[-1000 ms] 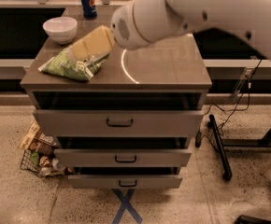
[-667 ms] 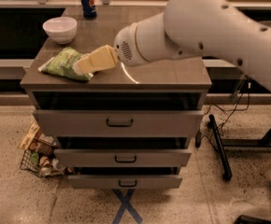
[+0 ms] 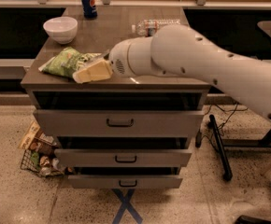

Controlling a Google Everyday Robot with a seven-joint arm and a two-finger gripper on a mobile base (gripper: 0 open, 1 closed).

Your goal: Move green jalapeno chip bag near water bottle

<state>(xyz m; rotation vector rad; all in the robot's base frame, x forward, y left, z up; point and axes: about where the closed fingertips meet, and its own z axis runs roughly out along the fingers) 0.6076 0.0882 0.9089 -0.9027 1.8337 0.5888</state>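
Chip bag (image 3: 66,61) lies at the table's (image 3: 112,36) front-left corner. The tool (image 3: 92,71) is at its right end, probably to grasp it; I cannot tell its grip. The bottle (image 3: 150,26) lies near the back edge.

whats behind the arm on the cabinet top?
A water bottle lies on its side behind the arm, cap pointing left; the arm hides part of its near side. The gripper is at the green jalapeno chip bag, near the cabinet front edge.
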